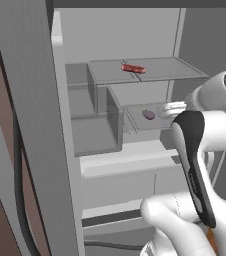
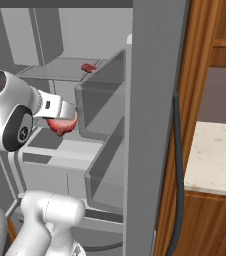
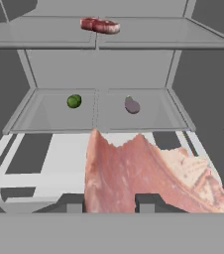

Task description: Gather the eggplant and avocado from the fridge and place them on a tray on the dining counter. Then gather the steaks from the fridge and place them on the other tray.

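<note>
A flat pale pink slab of raw steak (image 3: 143,173) is held between the narrowly set jaws of the white arm's two-finger gripper (image 3: 108,202), just outside the open grey steel fridge (image 1: 30,125). A darker red steak (image 3: 100,25) lies on the upper shelf; a small green avocado (image 3: 74,101) and a purple eggplant (image 3: 132,105) lie on the shelf below. The steak-gathering step is judged in hand; next, the slab is to be carried clear to the tray.

1. The fridge (image 1: 30,100) stands open, its grey door edge filling the left side.
2. A red-brown steak (image 1: 133,68) lies on the upper glass shelf (image 1: 185,70).
3. A small purple eggplant (image 1: 148,114) rests on the lower glass shelf (image 1: 135,120).
4. The white arm (image 1: 205,145) rises at the lower right and reaches toward the lower shelf, just beside the eggplant.
</note>
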Motion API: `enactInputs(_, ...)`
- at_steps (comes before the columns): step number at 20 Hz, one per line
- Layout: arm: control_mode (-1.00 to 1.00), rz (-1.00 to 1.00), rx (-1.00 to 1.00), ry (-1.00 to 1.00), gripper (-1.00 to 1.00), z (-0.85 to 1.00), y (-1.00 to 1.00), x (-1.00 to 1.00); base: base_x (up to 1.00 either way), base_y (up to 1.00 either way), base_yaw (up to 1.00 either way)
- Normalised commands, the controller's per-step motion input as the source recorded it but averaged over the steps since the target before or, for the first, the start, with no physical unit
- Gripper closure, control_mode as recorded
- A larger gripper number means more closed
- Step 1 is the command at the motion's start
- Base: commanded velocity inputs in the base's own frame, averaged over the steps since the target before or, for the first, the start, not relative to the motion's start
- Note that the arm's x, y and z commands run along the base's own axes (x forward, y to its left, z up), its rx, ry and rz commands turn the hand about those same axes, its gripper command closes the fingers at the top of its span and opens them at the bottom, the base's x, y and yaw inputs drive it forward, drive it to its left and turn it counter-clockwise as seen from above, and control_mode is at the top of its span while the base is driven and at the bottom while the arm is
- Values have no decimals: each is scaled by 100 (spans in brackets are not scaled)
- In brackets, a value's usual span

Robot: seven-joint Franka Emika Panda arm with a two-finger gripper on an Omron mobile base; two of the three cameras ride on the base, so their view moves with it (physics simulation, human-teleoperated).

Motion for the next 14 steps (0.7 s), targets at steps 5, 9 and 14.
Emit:
enactInputs(5, -100, 0, 1, 5, 100, -2, 3, -32, 0, 0, 0)
enactInputs(9, -100, 0, 0, 2, 100, 0, 0, -18, 0, 0, 0)
enactInputs(14, 100, 0, 0, 1, 100, 0, 2, -10, -18, 4, 0)
